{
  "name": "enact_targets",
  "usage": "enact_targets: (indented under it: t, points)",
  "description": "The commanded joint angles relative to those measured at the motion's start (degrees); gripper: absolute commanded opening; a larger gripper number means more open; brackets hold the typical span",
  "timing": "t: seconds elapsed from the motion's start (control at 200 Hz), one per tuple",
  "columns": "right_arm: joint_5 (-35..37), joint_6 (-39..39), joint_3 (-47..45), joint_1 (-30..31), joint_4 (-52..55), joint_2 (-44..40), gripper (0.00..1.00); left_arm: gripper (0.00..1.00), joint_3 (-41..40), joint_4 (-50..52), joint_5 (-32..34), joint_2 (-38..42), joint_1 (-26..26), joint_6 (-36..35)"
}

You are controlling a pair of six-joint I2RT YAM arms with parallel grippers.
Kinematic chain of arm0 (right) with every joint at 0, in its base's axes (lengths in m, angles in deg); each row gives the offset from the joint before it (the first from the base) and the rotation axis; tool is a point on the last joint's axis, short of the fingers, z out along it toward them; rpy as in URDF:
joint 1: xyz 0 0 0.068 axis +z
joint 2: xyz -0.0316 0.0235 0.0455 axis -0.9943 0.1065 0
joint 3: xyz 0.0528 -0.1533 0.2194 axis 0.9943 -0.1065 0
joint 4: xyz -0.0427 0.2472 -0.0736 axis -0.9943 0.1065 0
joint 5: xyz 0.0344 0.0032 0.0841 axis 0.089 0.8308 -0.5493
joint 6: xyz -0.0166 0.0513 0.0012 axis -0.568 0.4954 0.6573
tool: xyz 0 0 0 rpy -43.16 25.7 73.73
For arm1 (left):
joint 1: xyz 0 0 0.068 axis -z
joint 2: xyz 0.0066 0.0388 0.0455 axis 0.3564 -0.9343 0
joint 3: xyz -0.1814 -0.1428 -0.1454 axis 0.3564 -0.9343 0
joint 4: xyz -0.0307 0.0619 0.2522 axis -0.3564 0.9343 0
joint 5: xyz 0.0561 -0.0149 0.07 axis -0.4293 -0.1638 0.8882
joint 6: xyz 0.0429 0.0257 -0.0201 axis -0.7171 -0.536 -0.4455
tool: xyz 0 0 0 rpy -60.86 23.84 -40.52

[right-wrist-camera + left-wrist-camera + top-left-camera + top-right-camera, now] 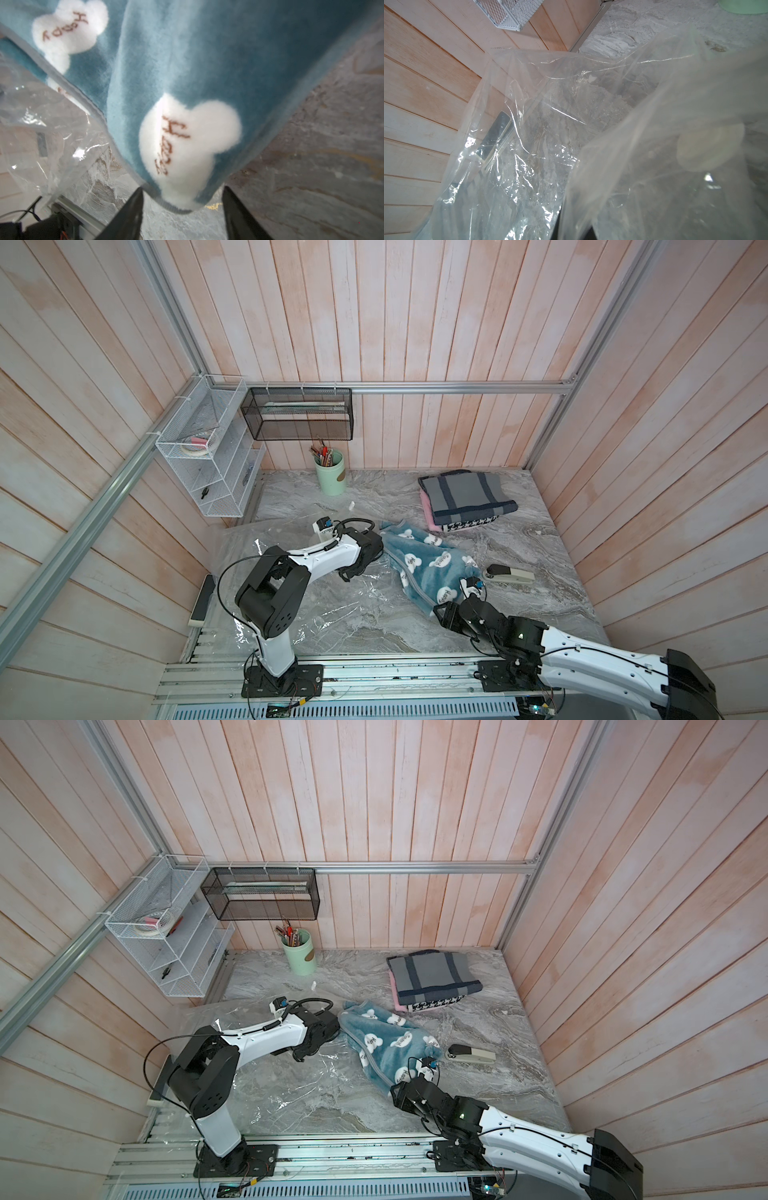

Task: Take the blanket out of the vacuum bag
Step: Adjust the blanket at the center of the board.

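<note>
Blanket [424, 568], blue fleece with white "Happy" patches, lies mid-bench with its near corner toward the front edge. Right end effector [182, 190] straddles that corner, jaws apart on either side, not yet clamped. Left end effector [374, 547] is shut, apparently pinching the vacuum bag [316, 605], whose clear plastic covers the bench's left half. Blanket looks mostly out; whether its far end sits inside the mouth, cannot tell.

Advice: bite well past the hem, then draw toward the right edge while the left pins the plastic.

Bench [519, 614] is grey marble-look, likely slick. Stapler [511, 573] lies just right of the blanket. Folded textiles [467, 497] sit near the back-right corner, a green pen cup [331, 477] at the back edge. White wire rack [199, 456] hangs on the plank wall.
</note>
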Motion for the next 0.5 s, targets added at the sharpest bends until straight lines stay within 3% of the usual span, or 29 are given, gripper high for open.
enact_targets:
  t: [0.0,0.095,0.495]
  points:
    - [1.57,-0.44,-0.96,0.25,-2.90,0.58,0.25,0.00,-0.42,-0.31,0.87,-0.16,0.00,0.01]
    - [1.07,-1.53,-0.40,0.26,-3.63,1.62,0.00,0.00,-0.68,-0.19,0.78,-0.01,-0.03,0.33]
    - [-1.68,-4.94,6.10,0.28,-4.68,1.52,0.00,0.00,-1.47,0.34,1.04,0.49,-0.03,1.38]
